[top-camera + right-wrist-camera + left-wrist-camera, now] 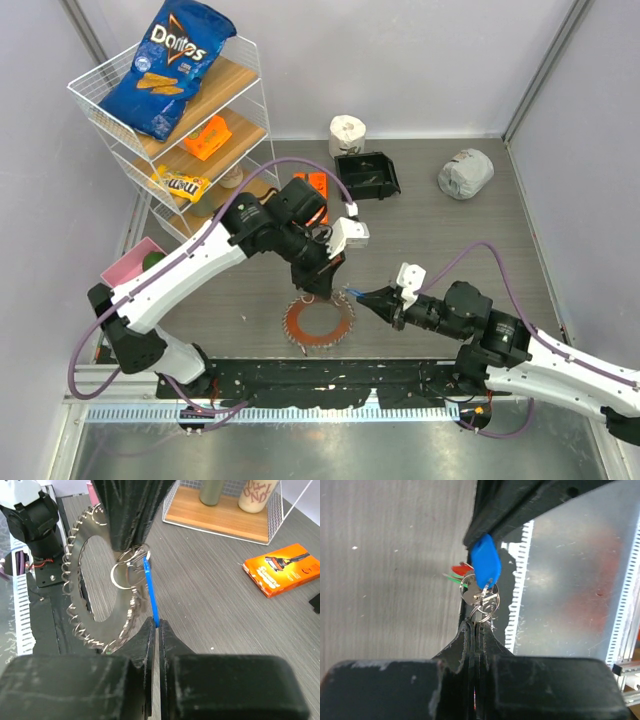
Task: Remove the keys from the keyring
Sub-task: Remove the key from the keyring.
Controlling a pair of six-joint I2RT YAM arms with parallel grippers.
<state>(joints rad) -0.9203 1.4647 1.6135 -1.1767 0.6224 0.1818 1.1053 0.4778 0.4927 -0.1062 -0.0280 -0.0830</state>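
My left gripper (318,287) is shut on small silver split rings (481,609) of the keyring and holds them above the table. The large fringed keyring (80,587) hangs beside them; in the top view it (320,323) shows below the left fingers. A blue-headed key (485,566) sticks out from the small rings. My right gripper (156,624) is shut on this blue key's head (150,592) from the right, also seen in the top view (366,297). Red (461,570) and green (450,578) key heads peek out behind the blue one.
A wire shelf (100,110) at the back left holds a Doritos bag (168,62), an orange item and an M&M's pack. An orange razor box (281,569), a black bin (366,173), a paper roll (347,133), a grey bundle (465,173) and a pink box (130,262) lie around.
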